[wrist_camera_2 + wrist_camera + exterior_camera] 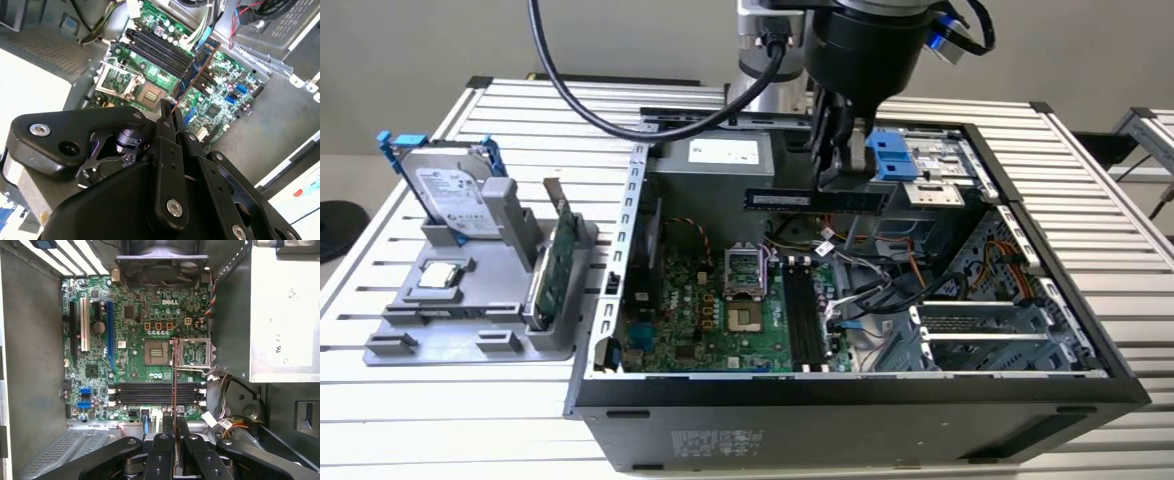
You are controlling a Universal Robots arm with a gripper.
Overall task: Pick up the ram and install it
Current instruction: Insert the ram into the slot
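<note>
Ram (pixel 781 199) between the jaws, above the motherboard (pixel 720 320)

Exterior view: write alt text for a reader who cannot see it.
The arm's gripper holds the ram level above the open computer case, whose motherboard lies exposed. On the exterior view's left, a grey stand holds a hard drive with blue rails and an upright green card.

The gripper (pixel 838 183) holds the ram (pixel 781 200) above the motherboard (pixel 720 320) in the case (pixel 854 425).
</note>
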